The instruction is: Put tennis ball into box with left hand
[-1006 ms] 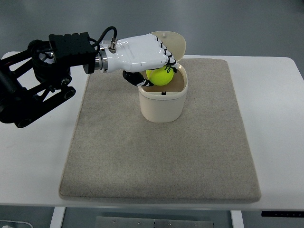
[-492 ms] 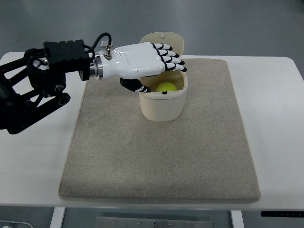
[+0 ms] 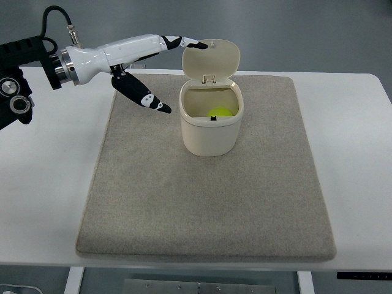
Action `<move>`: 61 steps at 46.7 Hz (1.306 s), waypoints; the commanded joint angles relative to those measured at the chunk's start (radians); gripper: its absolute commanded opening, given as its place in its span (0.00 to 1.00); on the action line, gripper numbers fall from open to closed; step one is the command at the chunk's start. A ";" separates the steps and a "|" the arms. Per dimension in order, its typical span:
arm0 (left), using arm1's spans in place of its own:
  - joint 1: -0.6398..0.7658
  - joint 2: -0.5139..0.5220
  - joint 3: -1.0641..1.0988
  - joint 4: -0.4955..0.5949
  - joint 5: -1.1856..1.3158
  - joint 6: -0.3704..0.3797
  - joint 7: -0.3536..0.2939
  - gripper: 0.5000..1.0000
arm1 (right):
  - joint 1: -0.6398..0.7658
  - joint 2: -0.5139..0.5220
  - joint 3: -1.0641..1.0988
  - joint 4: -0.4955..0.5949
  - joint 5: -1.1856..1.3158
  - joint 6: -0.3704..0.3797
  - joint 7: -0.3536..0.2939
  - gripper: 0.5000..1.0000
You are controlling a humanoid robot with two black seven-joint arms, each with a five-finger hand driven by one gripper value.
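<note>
A yellow-green tennis ball [image 3: 220,113] lies inside the cream box [image 3: 210,136], low against its front wall. The box stands upright on the grey mat with its hinged lid [image 3: 211,59] tipped open behind it. My left hand [image 3: 160,67] hovers up and to the left of the box, clear of the rim. Its fingers [image 3: 184,42] are stretched out and its thumb [image 3: 146,98] points down toward the mat, with nothing held. The right arm does not show.
The box sits on a grey mat [image 3: 208,202] that covers most of a white table [image 3: 361,153]. My left arm's black mount [image 3: 15,92] hangs over the table's left end.
The ball left my left hand and dropped into the box. The hand opened, then rose and drew back to the left, away from the opening.
</note>
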 commanded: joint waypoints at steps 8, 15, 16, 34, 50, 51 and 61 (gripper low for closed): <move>0.007 -0.008 -0.002 0.129 -0.284 -0.012 0.001 0.99 | 0.000 0.000 0.000 0.000 0.000 -0.001 0.000 0.88; 0.043 -0.039 -0.001 0.227 -0.485 -0.021 0.004 0.99 | 0.000 0.000 0.000 0.000 0.000 0.000 0.000 0.88; 0.047 -0.046 0.001 0.244 -0.511 -0.027 0.006 0.99 | 0.000 0.000 0.000 0.000 0.000 0.000 0.000 0.88; 0.056 -0.220 -0.001 0.626 -0.878 -0.237 0.064 0.99 | 0.000 0.000 0.000 0.000 0.000 0.000 0.000 0.88; 0.056 -0.226 -0.010 0.784 -1.119 -0.399 0.173 0.99 | 0.000 0.000 0.000 0.000 0.000 0.000 0.000 0.88; 0.055 -0.226 -0.010 0.795 -1.130 -0.399 0.181 0.99 | 0.000 0.000 0.000 0.000 0.000 0.000 0.000 0.88; 0.058 -0.227 -0.011 0.824 -1.246 -0.399 0.259 0.99 | 0.000 0.000 0.000 0.000 0.000 -0.001 0.000 0.88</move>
